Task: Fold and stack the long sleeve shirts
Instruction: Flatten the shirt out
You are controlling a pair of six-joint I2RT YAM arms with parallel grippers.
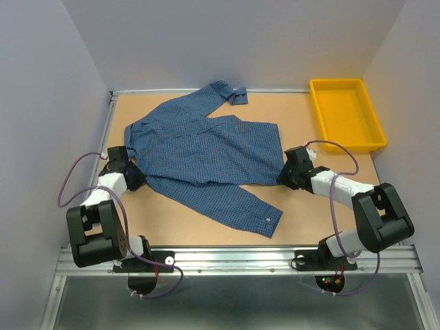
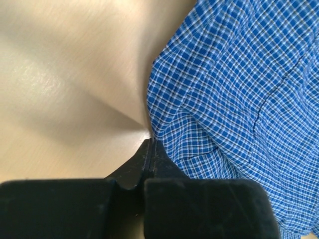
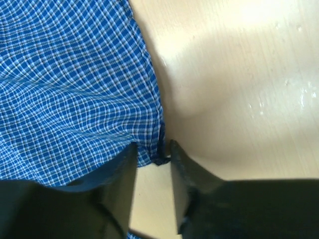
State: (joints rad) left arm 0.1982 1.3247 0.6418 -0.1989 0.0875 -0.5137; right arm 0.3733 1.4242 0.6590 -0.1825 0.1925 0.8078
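Note:
The blue check long sleeve shirt lies spread flat on the table, collar to the left and hem to the right. One sleeve reaches toward the back and the other toward the front right. My left gripper is at the shirt's near left edge. In the left wrist view its jaws are pressed together right at the cloth edge, which bunches up there. My right gripper is at the hem's near right corner. It is open, with the corner of the hem between its fingertips.
A yellow bin stands at the back right of the table. A metal rail runs along the near edge. Grey walls close in the left, back and right sides.

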